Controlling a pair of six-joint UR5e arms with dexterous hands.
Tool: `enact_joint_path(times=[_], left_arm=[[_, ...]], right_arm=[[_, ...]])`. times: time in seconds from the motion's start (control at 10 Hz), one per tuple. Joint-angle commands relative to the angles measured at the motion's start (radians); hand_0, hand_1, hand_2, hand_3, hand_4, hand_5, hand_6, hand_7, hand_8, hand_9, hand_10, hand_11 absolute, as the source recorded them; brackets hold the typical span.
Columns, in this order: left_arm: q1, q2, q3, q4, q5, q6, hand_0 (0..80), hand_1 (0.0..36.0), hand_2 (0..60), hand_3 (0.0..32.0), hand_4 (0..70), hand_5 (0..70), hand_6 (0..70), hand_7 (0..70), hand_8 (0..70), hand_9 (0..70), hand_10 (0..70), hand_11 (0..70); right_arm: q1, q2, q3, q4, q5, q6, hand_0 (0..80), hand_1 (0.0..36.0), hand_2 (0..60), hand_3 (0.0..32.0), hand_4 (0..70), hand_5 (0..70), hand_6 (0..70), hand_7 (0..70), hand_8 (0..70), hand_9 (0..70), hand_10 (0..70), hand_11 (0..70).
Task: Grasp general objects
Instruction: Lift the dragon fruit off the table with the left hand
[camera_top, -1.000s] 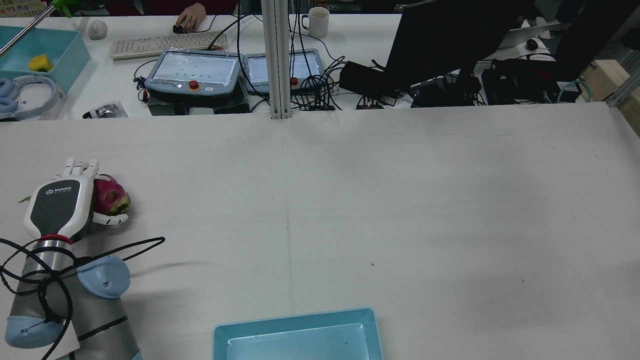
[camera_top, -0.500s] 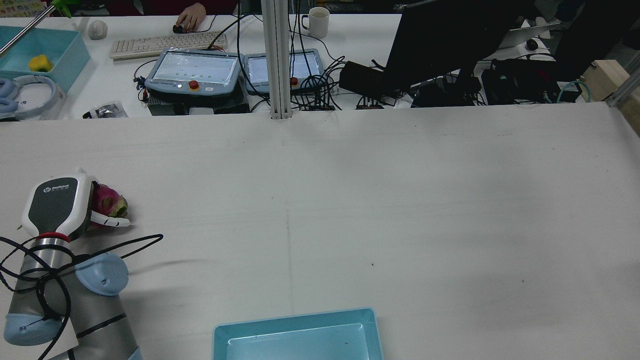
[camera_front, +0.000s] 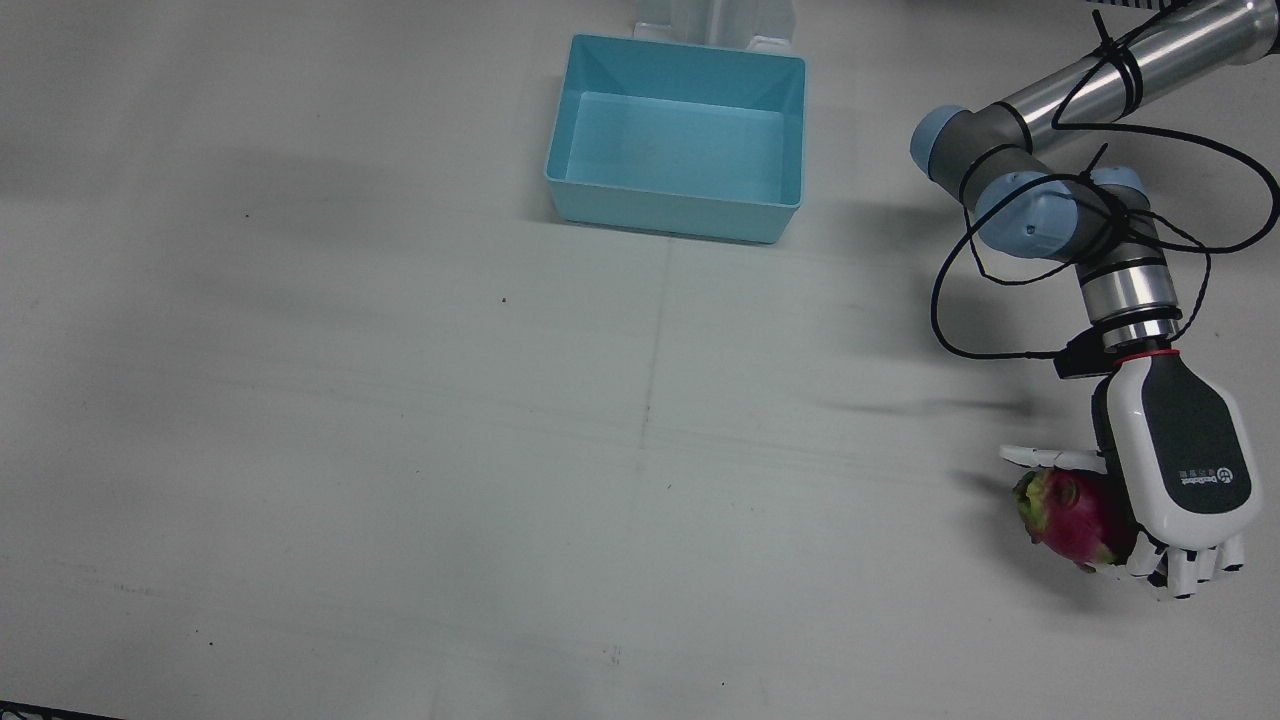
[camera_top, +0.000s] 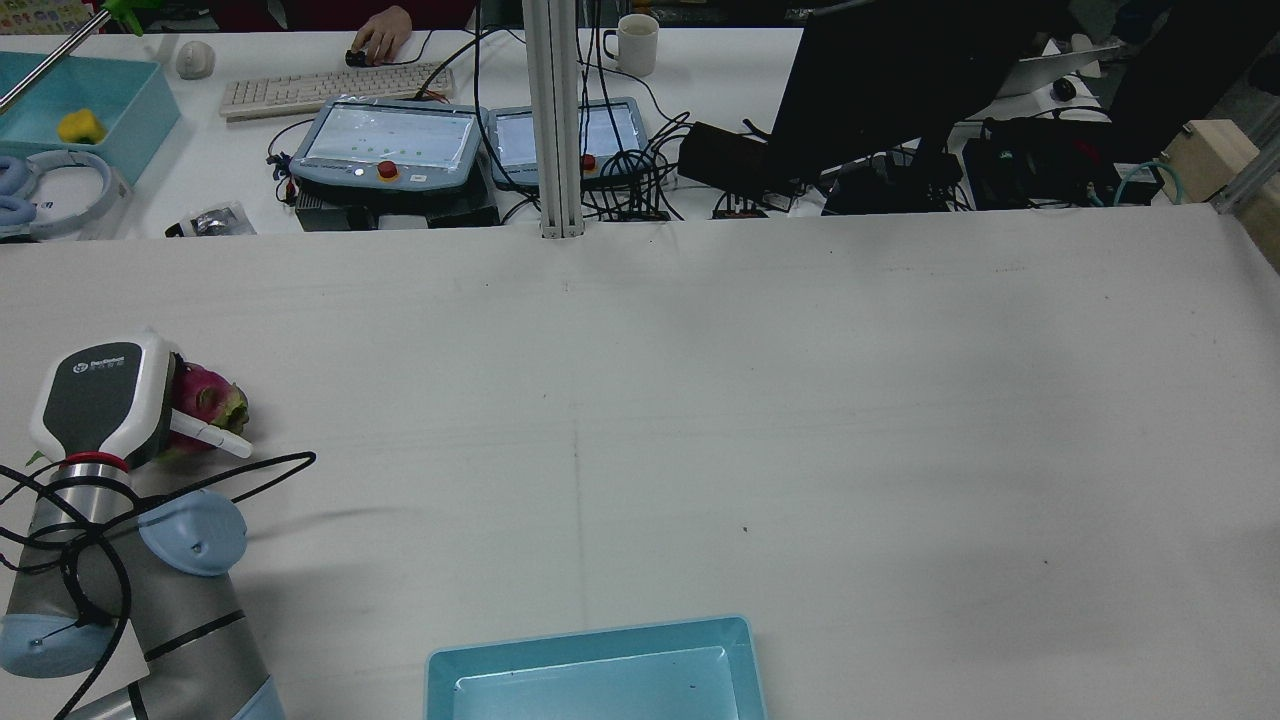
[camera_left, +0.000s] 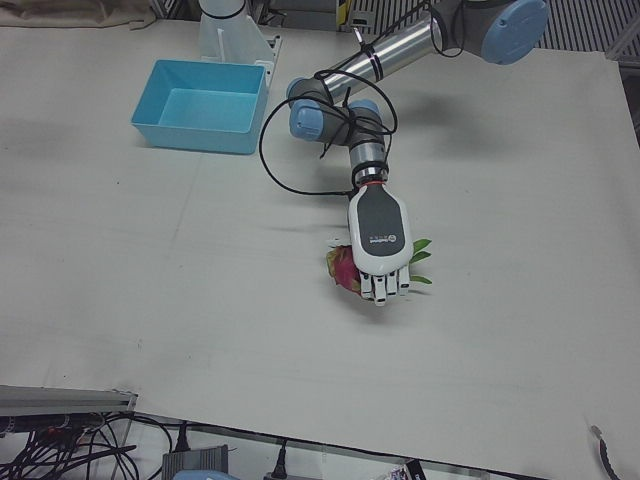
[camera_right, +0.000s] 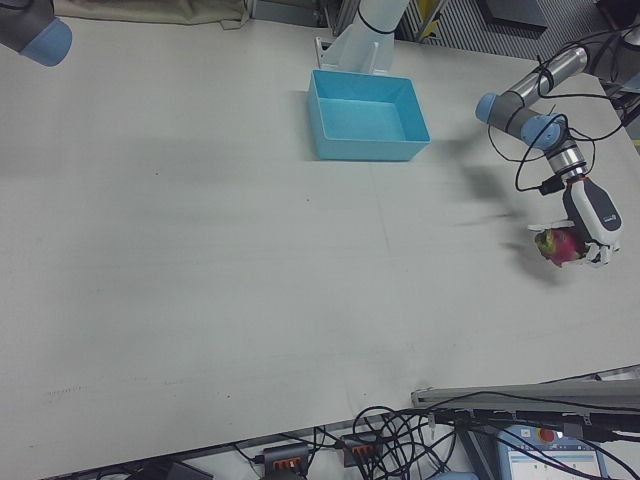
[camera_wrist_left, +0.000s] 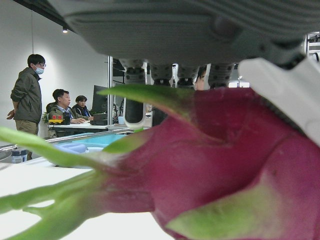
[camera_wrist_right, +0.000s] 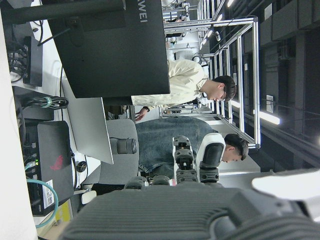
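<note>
At the front view's lower right, the left hand (camera_front: 1165, 480) was curled over the dragon fruit (camera_front: 1072, 517), fingers clamped around it, palm down, probably to carry it toward the bin (camera_front: 676, 210).

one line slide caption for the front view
Left hand lifts a dragon fruit off the white table, far from the blue bin.
</note>
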Motion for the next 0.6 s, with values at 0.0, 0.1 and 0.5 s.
enact_joint_path(times=[0.0,0.1,0.5], left_arm=[[-0.123,-0.012,-0.184,0.049,0.033,-0.012,57.7,11.0,0.0,0.0,64.4,48.8,23.0,52.8,33.4,50.9,41.4,58.3],[-0.206,-0.013,-0.191,0.033,0.083,-0.048,57.2,10.7,0.0,0.0,63.3,48.4,22.5,51.9,33.5,50.9,42.0,59.2],[-0.239,-0.007,-0.335,0.046,0.183,-0.365,53.9,8.9,0.0,0.0,47.4,42.8,16.9,44.5,31.7,49.0,39.2,55.4]], right_arm=[[0.0,0.0,0.001,0.0,-0.001,-0.002,0.0,0.0,0.0,0.0,0.0,0.0,0.0,0.0,0.0,0.0,0.0,0.0],[0.0,0.0,0.001,0.0,-0.001,0.0,0.0,0.0,0.0,0.0,0.0,0.0,0.0,0.0,0.0,0.0,0.0,0.0],[0.0,0.0,0.001,0.0,-0.001,0.0,0.0,0.0,0.0,0.0,0.0,0.0,0.0,0.0,0.0,0.0,0.0,0.0]])
